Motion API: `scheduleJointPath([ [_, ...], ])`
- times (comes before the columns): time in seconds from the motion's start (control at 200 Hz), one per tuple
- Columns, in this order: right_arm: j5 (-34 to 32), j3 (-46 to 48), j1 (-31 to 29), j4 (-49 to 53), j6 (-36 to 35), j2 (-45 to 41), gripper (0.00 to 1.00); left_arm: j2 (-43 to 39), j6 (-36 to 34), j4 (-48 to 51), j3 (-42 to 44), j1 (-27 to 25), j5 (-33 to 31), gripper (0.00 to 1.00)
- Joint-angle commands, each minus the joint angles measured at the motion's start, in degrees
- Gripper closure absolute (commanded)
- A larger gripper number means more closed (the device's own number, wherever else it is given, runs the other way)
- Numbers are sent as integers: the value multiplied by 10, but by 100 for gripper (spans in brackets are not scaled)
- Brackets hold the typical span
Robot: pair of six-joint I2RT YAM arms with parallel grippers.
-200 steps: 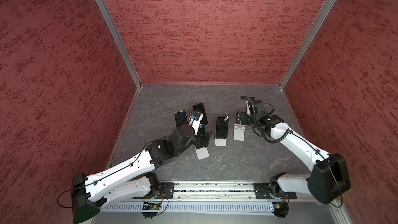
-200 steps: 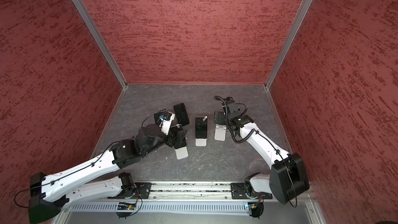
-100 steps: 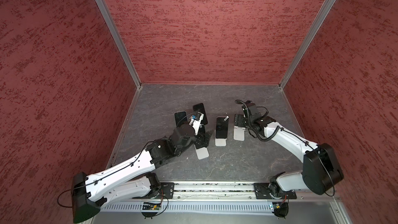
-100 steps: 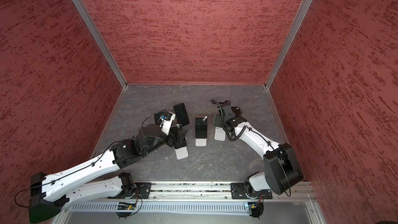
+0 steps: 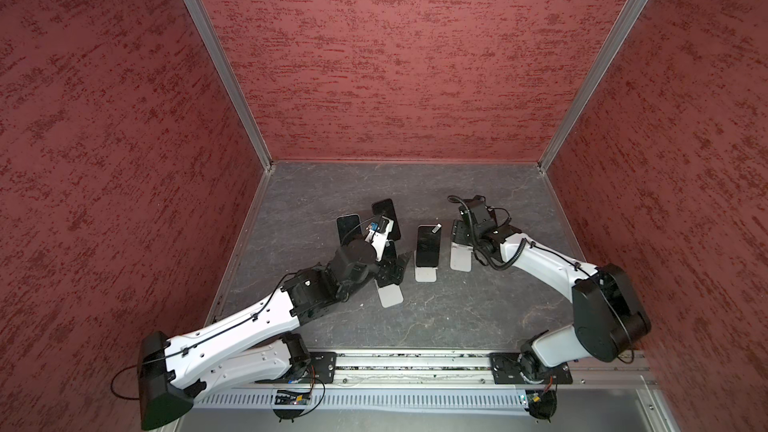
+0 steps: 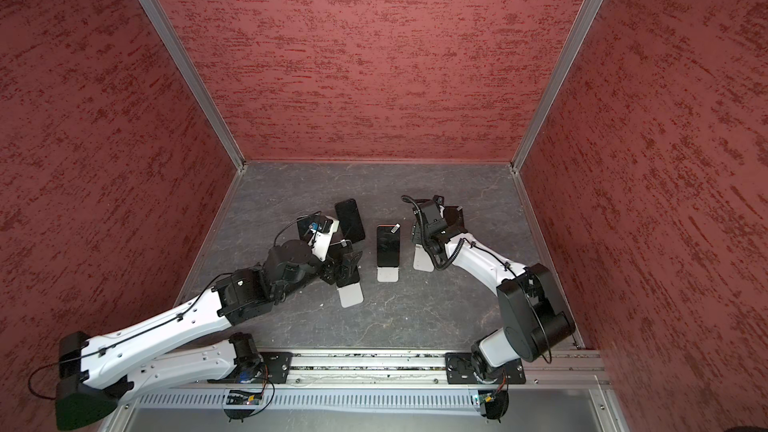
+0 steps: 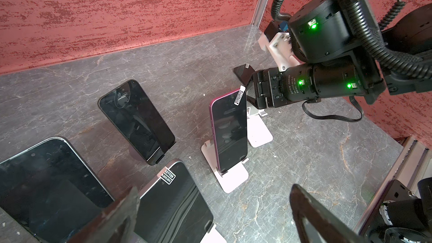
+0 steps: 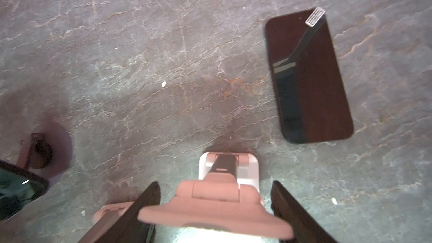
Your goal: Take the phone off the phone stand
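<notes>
Three pale stands line the tabletop [image 5: 457,317], and only the right one is bare, so I'd judge the job partway, with two phones to go.

On the left, the left arm [image 5: 232,326] lies low and long from the front rail, its wrist aimed rightward across the table. The left fingers [image 7: 112,225] are spread wide and empty. The left phone [image 7: 173,206] leans on the left stand [image 5: 391,296] just ahead of the tips, nearer one finger. That looks like holding still. The next move calls for the right fingers to close on the right stand's plate while the left arm stays put.

The middle phone [image 5: 428,245] sits untouched on the middle stand [image 5: 424,274].

On the right, the right arm [image 5: 548,263] has its elbow high and its wrist bent down over the right stand [image 8: 229,167]. The right fingers [image 8: 145,206] sit apart on either side of its plate; whether they press it I cannot tell. A flat phone [image 8: 308,78] lies on the tabletop nearby.
</notes>
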State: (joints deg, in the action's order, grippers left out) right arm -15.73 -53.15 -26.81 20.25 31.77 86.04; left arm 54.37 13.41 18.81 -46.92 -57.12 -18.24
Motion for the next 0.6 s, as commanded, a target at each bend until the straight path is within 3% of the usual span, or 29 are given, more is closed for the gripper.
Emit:
scheduleJointPath([
  [0.0,-25,-5,-9,-11,22,10,35,-7,-4,-7,5,-2,-3,0],
  [0.165,-22,-5,-11,-16,12,11,45,-8,-7,-4,6,-3,-6,0],
  [0.596,10,-64,-11,-54,-107,46,45,-26,-3,1,16,-3,-16,0],
])
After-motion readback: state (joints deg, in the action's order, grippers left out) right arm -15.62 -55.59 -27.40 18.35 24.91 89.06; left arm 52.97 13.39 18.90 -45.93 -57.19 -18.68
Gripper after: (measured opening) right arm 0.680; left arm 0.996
